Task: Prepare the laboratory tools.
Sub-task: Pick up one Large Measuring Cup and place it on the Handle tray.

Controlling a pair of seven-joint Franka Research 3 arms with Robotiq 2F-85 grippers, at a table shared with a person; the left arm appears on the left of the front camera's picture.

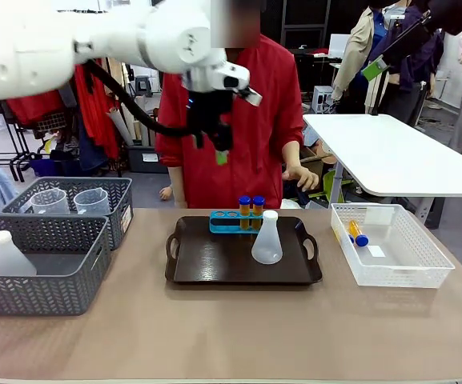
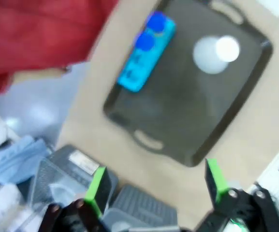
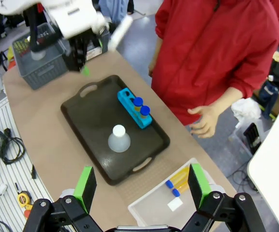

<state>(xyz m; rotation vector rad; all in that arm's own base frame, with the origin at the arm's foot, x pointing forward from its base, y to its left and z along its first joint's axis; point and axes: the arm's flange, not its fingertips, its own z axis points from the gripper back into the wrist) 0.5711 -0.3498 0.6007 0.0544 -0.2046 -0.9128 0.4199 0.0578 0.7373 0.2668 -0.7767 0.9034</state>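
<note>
The left gripper (image 1: 218,142) hangs high above the far edge of the tray (image 1: 214,268), jaws spread with nothing between them. The right gripper (image 3: 141,186) is likewise spread and empty, high over the tabletop (image 1: 214,336). On the tray, a blue rack (image 1: 224,222) at 12 o'clock holds two orange tubes (image 1: 251,208). The conical flask (image 1: 267,240) stands upright toward 3 o'clock of centre. At 3 o'clock of the tray, two more orange tubes lie in the white mesh basket (image 1: 391,276). At 9 o'clock, grey baskets (image 1: 46,280) hold a second flask (image 1: 8,254) and two clear beakers (image 1: 50,200).
</note>
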